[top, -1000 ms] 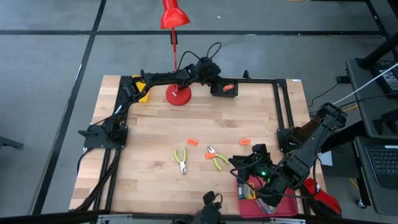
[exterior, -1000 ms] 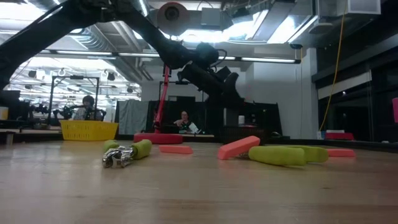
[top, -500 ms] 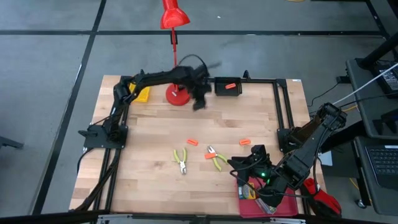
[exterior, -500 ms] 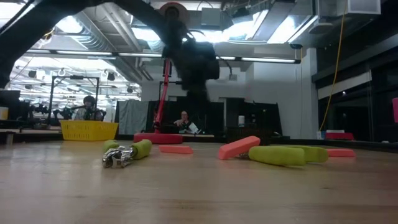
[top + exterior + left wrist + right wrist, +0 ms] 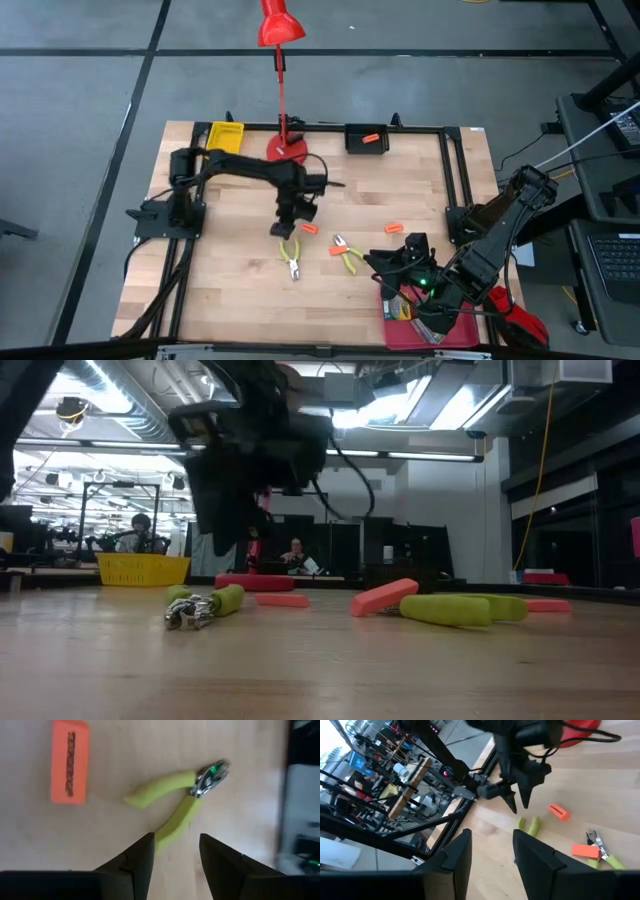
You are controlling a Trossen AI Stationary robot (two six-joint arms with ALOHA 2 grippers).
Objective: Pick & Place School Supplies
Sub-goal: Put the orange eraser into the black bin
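My left gripper (image 5: 286, 228) hangs open over the table's middle, just above a small tool with yellow-green handles (image 5: 292, 256). In the left wrist view the tool (image 5: 175, 802) lies flat on the wood beyond my open fingers, and one handle end runs toward the gap. An orange piece (image 5: 309, 228) lies beside the tool. A second yellow-green tool (image 5: 350, 260) lies to the right, with an orange piece (image 5: 338, 250) against it. A third orange piece (image 5: 393, 228) lies farther right. My right gripper (image 5: 398, 264) is open and empty above the red tray's far corner. Printed packs (image 5: 402, 310) lie in that tray.
A black tray (image 5: 365, 140) at the far edge holds an orange piece. A yellow tray (image 5: 225, 137) and the red lamp's base (image 5: 288, 150) stand along the far edge. The red tray (image 5: 455, 335) sits at the near right. A black frame borders the table.
My left gripper has left the black tray at the far edge, where an orange piece stays behind. It has swung toward the near edge and the left, and come down over the left yellow-green tool. The tools and loose orange pieces have not moved.
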